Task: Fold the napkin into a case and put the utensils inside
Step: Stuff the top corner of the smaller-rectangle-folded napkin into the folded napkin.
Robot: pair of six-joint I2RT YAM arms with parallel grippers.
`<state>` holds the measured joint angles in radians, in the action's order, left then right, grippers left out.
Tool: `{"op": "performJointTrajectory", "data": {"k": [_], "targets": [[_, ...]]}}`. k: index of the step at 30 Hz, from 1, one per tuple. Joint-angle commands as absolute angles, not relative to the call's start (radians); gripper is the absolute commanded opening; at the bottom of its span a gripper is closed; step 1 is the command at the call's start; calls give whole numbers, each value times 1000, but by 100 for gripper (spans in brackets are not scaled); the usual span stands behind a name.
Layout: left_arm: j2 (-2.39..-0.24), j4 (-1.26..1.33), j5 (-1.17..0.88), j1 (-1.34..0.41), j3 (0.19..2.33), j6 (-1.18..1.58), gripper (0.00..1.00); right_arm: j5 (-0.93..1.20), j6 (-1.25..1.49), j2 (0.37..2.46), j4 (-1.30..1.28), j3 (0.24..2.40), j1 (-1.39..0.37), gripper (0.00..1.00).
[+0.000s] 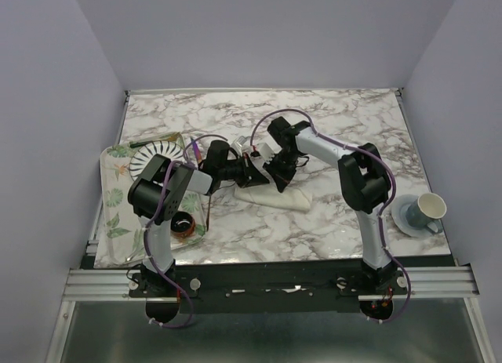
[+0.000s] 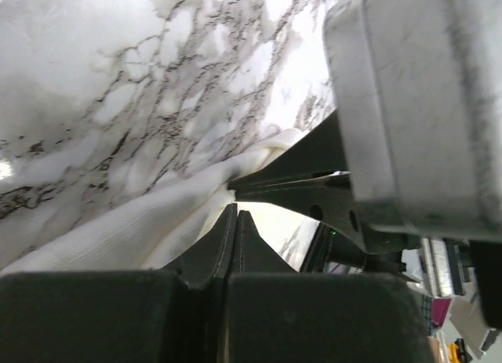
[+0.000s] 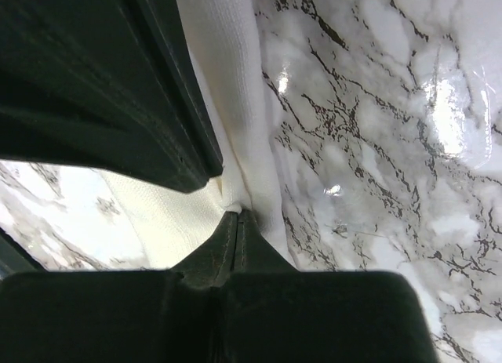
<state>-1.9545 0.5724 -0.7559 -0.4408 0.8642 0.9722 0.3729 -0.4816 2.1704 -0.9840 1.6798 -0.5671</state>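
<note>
The top view is bright and even, lit from overhead and sharp throughout, with only faint soft shadows beneath the arms (image 1: 165, 190) on the marble table (image 1: 353, 128). In the 2 wrist views the near foreground is dark and blurred, the napkin (image 2: 133, 222) is nearly blown out, and glare spots shine on the marble.

Far part of the napkin (image 1: 278, 197) hidden under the left gripper (image 1: 252, 175) and right gripper (image 1: 274, 181). Striped plate (image 1: 155, 153): near rim covered by the left arm (image 1: 169, 186). Slim items (image 1: 157, 140) beside it: too small to identify.
</note>
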Motion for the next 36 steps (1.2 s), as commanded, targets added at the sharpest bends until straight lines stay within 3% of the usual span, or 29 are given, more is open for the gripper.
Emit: {"op": "performJointTrajectory", "data": {"k": [1,7,16,20,23,36], "targets": [[-1931,758,-768,-448,815,1060,0,235,-597,2184,-879,1637,-566,1],[-1919,744,-775,-460,799,1063,0,222,-647,2192,-865,1663,-568,1],[-2026,435,-631,-459,867,997,0,215,-683,2143,-812,1664,-571,1],[-2062,410,-611,-442,862,1008,0,138,-599,2073,-808,1716,-571,21],[-2066,407,-612,-442,871,996,0,115,-554,1997,-830,1717,-569,30],[-2059,382,-620,-440,882,957,0,41,-485,1908,-810,1479,-575,14]]}}
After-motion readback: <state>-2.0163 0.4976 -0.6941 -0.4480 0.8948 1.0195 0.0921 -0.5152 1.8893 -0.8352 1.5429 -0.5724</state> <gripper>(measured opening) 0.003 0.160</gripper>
